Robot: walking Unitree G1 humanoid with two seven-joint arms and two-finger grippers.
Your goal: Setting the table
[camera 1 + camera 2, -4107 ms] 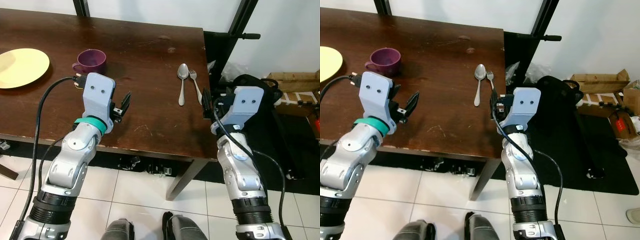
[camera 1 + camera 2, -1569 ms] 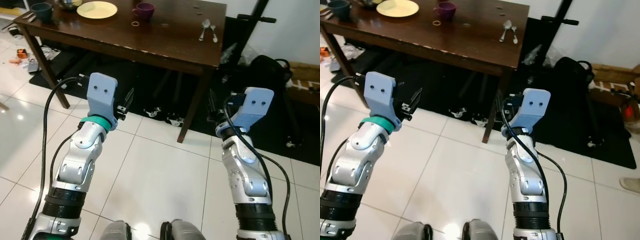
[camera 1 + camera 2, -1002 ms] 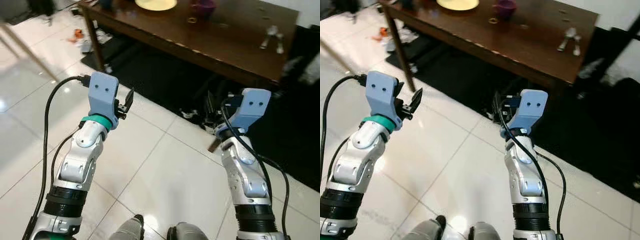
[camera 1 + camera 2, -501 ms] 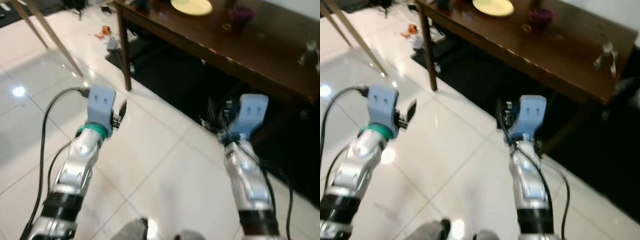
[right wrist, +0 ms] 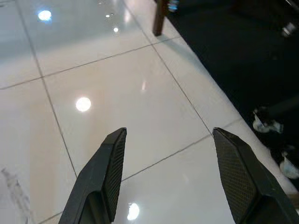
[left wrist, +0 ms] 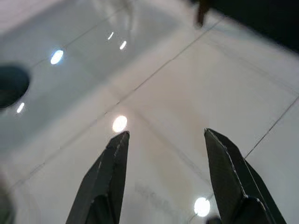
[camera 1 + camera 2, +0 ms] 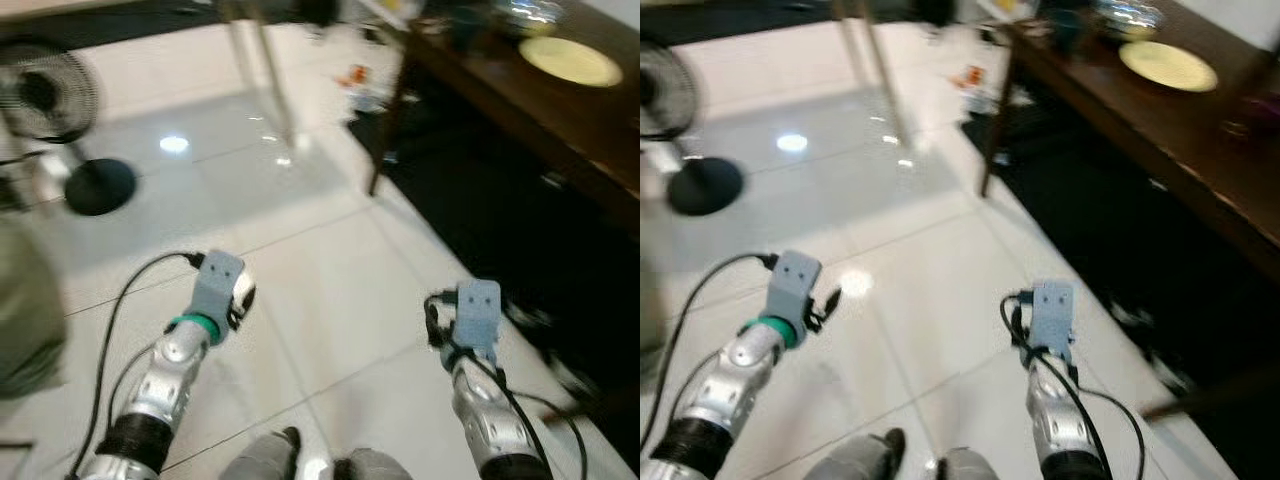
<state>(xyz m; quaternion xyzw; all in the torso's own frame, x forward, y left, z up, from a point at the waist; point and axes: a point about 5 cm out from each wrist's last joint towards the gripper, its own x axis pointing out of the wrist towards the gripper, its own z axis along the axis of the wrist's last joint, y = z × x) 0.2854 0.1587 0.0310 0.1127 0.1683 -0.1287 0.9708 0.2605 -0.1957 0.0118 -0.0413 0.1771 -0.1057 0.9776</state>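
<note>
The dark wooden table (image 7: 600,120) stands at the far right, and a yellow plate (image 7: 570,60) lies on it with blurred dishes (image 7: 525,15) behind. Both arms hang low over white floor tiles, well away from the table. In the left wrist view my left gripper (image 6: 163,135) is open, and only glossy floor lies between its fingers. My right gripper (image 5: 168,133) is open too, over tiles beside the black mat (image 5: 243,51). In the left eye view the left gripper (image 7: 243,300) is small, to the right of its blue wrist housing. Neither gripper holds anything.
A standing fan (image 7: 45,95) with a round dark base (image 7: 95,185) is at the far left. A table leg (image 7: 385,130) and a thin wooden leg (image 7: 270,80) rise ahead. Small clutter (image 7: 360,78) lies on the floor by the table. Open white tiles (image 7: 300,260) spread in front.
The whole view has swung left and away from the table, which now sits at the far right edge. A fan has come into view. Both grippers stay open and empty.
</note>
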